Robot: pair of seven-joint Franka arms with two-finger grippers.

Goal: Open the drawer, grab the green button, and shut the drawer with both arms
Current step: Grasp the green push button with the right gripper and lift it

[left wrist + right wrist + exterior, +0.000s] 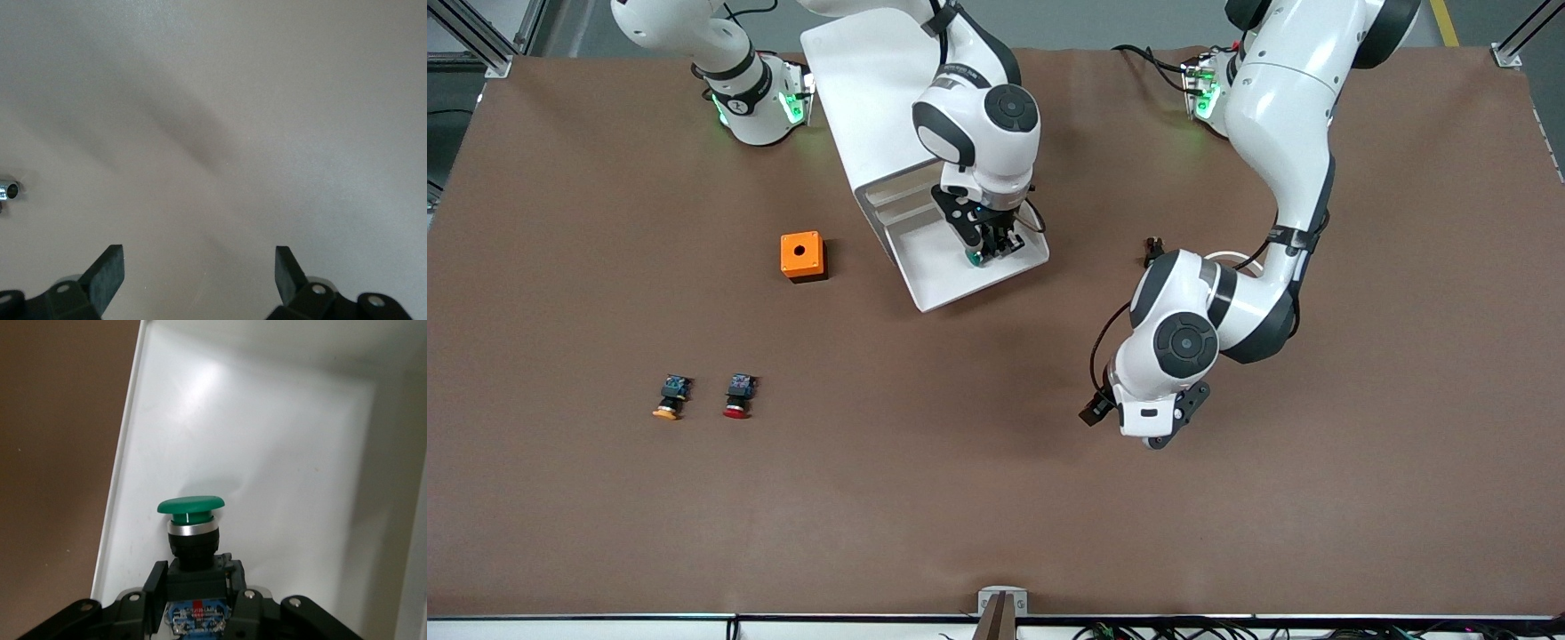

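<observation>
Writing: none legible anywhere; the button (191, 520) carries only a short white tick on its green cap's rim, and a red/blue patch on its rear end is too small to read.

Counts: 2 arms, 2 grippers, 3 buttons, 1 orange box, 1 cabinet w/ 1 drawer pulled out.

Right gripper (991, 246) is down in the drawer (943, 280), fingers (155, 587) clamped on the button's black body. Wrist view shows the cap pointing away from the gripper, silver ring just under it, white drawer floor all round. In the front view only a bit of green shows at the fingertips. Can't tell if the button is touching the floor.

Drawer sticks out of the cabinet (863, 89) toward the front camera, slightly skewed.

Left gripper (199, 270) waits over bare table toward the left arm's end, well apart from the drawer, fingers spread wide, nothing between them.

Orange box (802, 256) w/ a round hole on top sits beside the drawer, toward the right arm's end. Orange-cap button (671, 397) and red-cap button (738, 396) lie side by side, nearer the camera than the box, close but apart.
</observation>
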